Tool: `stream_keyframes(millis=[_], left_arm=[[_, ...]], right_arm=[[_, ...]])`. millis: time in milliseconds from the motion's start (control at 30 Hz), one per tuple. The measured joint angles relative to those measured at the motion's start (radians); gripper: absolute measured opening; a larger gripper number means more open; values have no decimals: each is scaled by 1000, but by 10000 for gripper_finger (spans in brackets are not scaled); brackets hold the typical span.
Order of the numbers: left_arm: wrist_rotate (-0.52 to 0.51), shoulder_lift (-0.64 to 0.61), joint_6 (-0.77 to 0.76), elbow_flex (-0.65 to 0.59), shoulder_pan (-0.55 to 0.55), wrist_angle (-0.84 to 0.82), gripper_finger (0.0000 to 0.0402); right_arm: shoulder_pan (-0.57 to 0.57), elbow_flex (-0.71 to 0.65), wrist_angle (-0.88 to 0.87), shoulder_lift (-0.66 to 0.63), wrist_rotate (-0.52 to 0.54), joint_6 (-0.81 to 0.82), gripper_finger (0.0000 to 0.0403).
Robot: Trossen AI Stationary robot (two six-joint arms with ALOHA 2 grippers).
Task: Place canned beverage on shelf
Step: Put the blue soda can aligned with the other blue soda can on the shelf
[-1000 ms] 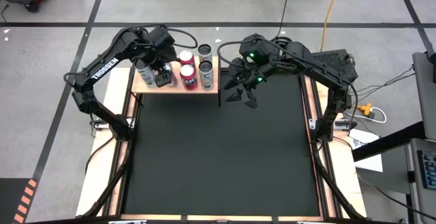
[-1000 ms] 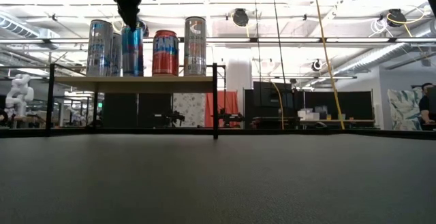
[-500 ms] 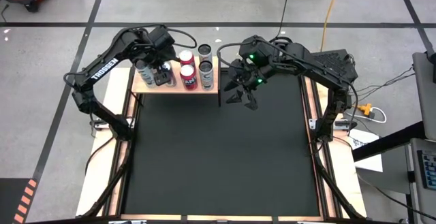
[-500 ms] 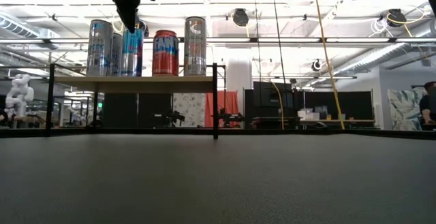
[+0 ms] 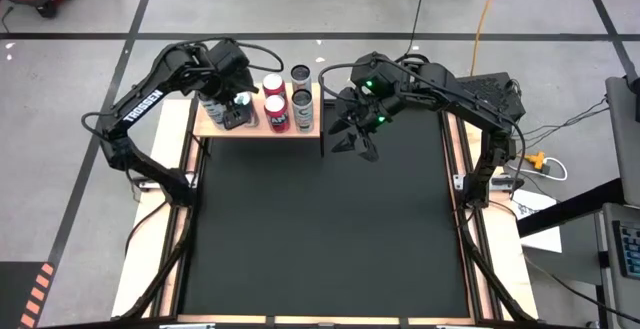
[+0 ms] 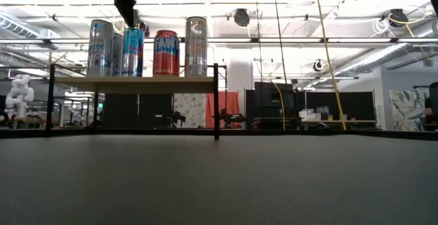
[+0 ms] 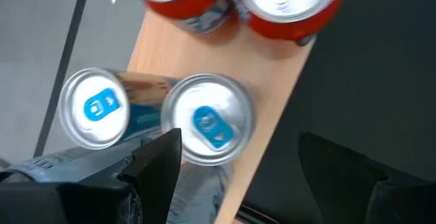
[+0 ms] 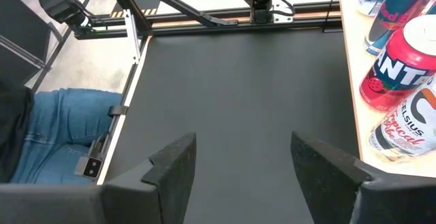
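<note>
Several cans stand upright on the shelf (image 5: 258, 127), among them the blue-topped can (image 7: 208, 118) just placed at its front edge beside another slim can (image 7: 94, 107), so you can judge the placing done. Your left gripper (image 7: 238, 163) hovers just above that can with fingers spread wide and holding nothing. Your right gripper (image 5: 357, 141) waits over the black mat (image 5: 320, 229) beside the shelf, fingers apart and empty, near the red Fanta can (image 8: 397, 64).

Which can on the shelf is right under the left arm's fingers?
The tall blue can, second from the shelf's left end in the low view; the left gripper hangs open just above it.
</note>
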Motion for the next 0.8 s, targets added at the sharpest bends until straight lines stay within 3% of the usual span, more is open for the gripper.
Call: stream_keyframes(millis=[433, 800], left_arm=[[-4, -9, -16, 41, -96, 3, 270], [-46, -9, -18, 41, -110, 19, 138]], right_arm=[[0, 0, 0, 0, 0, 1, 219], [0, 0, 0, 0, 0, 24, 219]])
